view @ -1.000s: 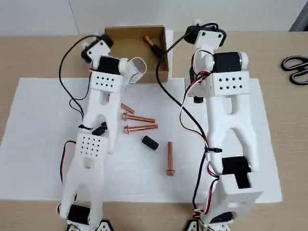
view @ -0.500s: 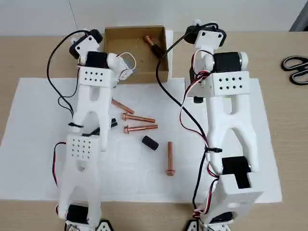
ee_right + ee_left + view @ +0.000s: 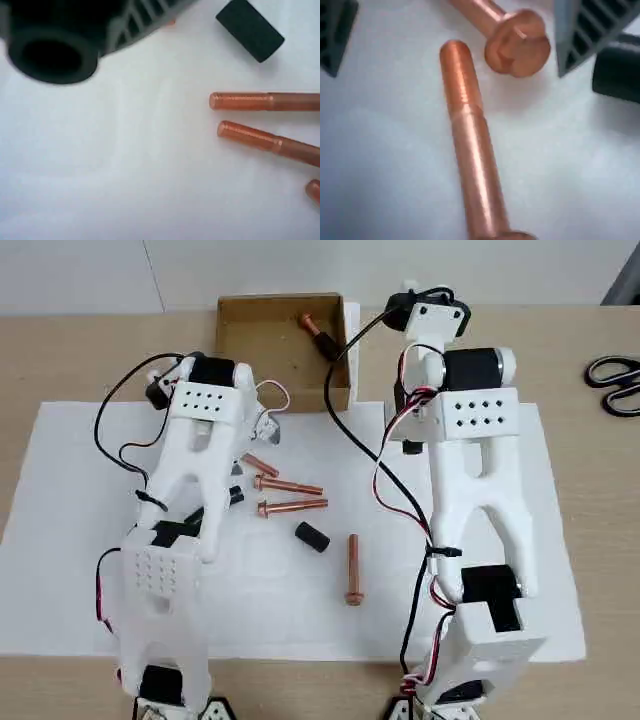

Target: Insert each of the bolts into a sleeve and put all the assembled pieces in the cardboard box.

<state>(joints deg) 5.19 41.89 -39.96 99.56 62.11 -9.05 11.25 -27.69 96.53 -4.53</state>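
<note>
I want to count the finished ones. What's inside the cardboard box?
One copper bolt in a black sleeve, by the box's right wall. A black cable covers the sleeve's end.

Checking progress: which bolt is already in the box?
The sleeved bolt inside the box; the other four lie bare on the paper.

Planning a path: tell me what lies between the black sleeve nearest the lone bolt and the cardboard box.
In the high view, two bolts lie across it: the near bolt by the sleeve, the far bolt toward the box.
</note>
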